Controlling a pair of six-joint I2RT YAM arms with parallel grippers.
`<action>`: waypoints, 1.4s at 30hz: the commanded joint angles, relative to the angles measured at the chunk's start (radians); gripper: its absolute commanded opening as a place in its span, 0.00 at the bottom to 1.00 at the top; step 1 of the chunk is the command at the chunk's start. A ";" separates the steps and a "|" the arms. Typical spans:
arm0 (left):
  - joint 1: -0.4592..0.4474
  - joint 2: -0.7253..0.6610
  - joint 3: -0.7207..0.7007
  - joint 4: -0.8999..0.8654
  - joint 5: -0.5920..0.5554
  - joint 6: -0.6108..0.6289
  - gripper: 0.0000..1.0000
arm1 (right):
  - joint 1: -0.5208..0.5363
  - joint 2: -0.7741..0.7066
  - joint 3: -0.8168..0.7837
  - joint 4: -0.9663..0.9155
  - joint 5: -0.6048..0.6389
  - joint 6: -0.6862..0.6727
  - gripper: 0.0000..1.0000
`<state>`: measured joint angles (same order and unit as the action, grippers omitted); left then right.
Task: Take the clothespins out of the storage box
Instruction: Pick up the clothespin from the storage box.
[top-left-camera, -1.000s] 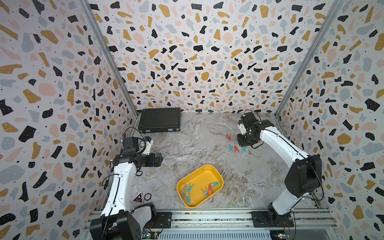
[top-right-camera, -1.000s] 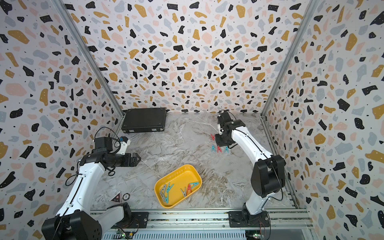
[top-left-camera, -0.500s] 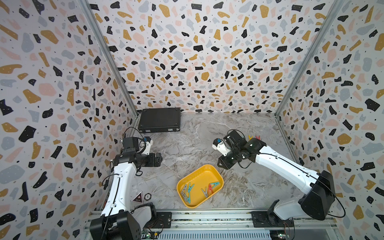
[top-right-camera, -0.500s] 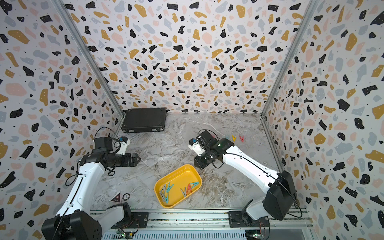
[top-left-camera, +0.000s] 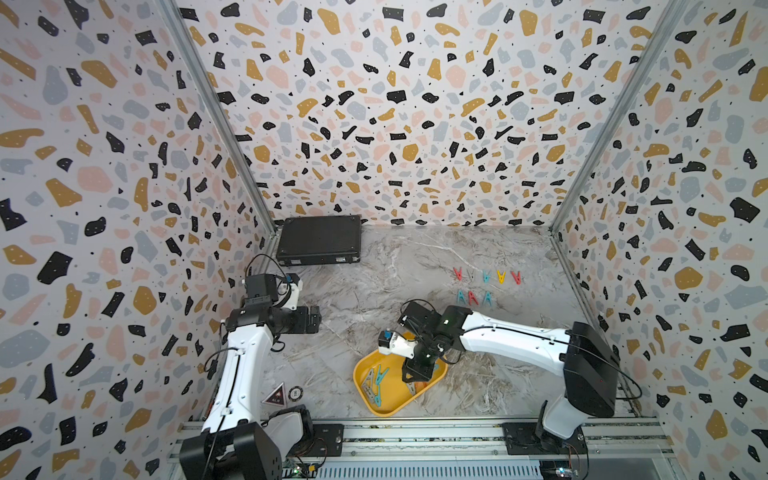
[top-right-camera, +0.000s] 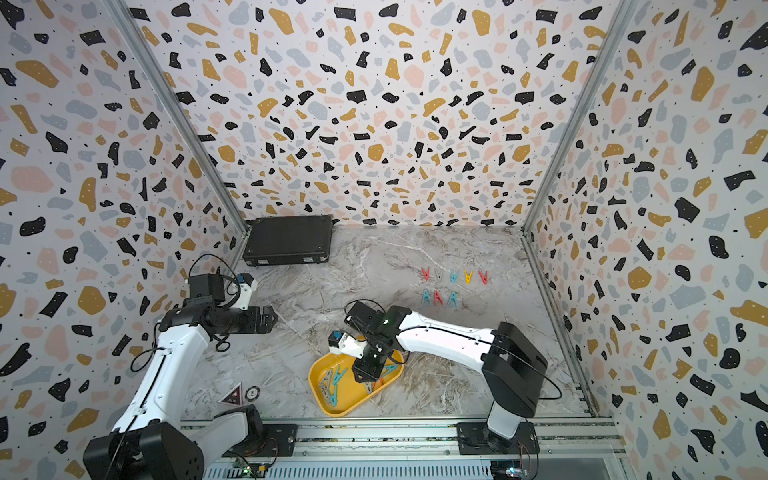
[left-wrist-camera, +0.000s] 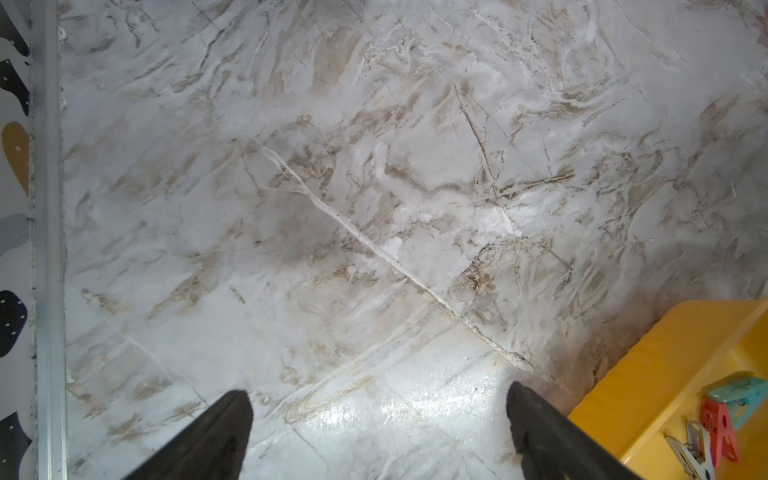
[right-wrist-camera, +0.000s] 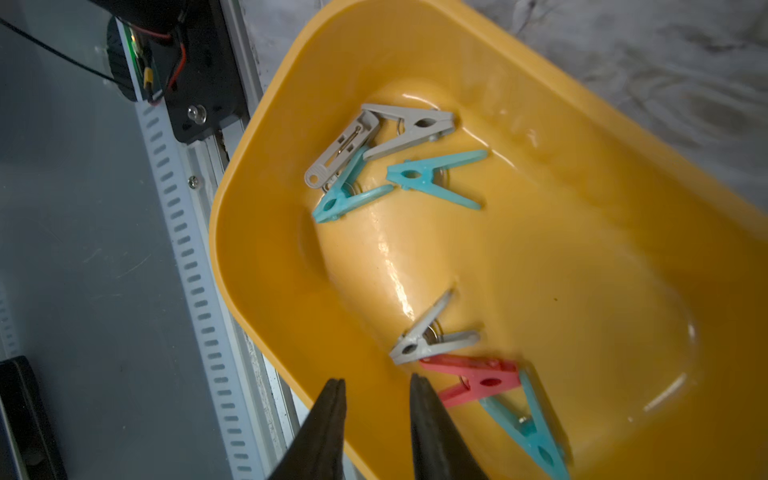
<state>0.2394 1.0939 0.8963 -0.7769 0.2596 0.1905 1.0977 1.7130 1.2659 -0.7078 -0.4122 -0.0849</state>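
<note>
- The right gripper (right-wrist-camera: 376, 380) hangs over the yellow box (right-wrist-camera: 266, 232), tips pointing down into it. Its jaws stand a narrow gap apart, with nothing between them.
- Closest to its tips lie a grey clothespin (right-wrist-camera: 428, 332) and a red clothespin (right-wrist-camera: 478, 380), touching each other. A teal clothespin (right-wrist-camera: 528, 424) lies partly under the red one.
- Farther ahead of the tips, four more clothespins (right-wrist-camera: 409, 129), two grey and two teal, lie bunched in the box.
- Eight others (top-left-camera: 485, 276) lie in two rows on the table (top-left-camera: 395, 270), well apart from this gripper, on the far side of its arm from the box.
- The left gripper (left-wrist-camera: 376, 390) hovers over bare table, jaws spread wide and holding nothing. A corner of the box shows off to one side of it.
- A black case (top-left-camera: 319, 240) lies well beyond the left gripper.
</note>
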 joint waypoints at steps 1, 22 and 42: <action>0.012 -0.008 0.004 0.021 -0.017 -0.008 1.00 | 0.035 0.021 0.081 -0.019 0.012 -0.096 0.33; 0.028 0.003 0.006 0.019 -0.020 -0.005 1.00 | 0.057 0.176 0.167 0.081 0.132 -0.256 0.43; 0.037 0.005 0.009 0.016 -0.014 -0.007 1.00 | 0.057 0.275 0.216 0.112 0.188 -0.300 0.43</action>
<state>0.2687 1.0962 0.8963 -0.7769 0.2443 0.1894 1.1542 1.9778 1.4437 -0.5880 -0.2325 -0.3645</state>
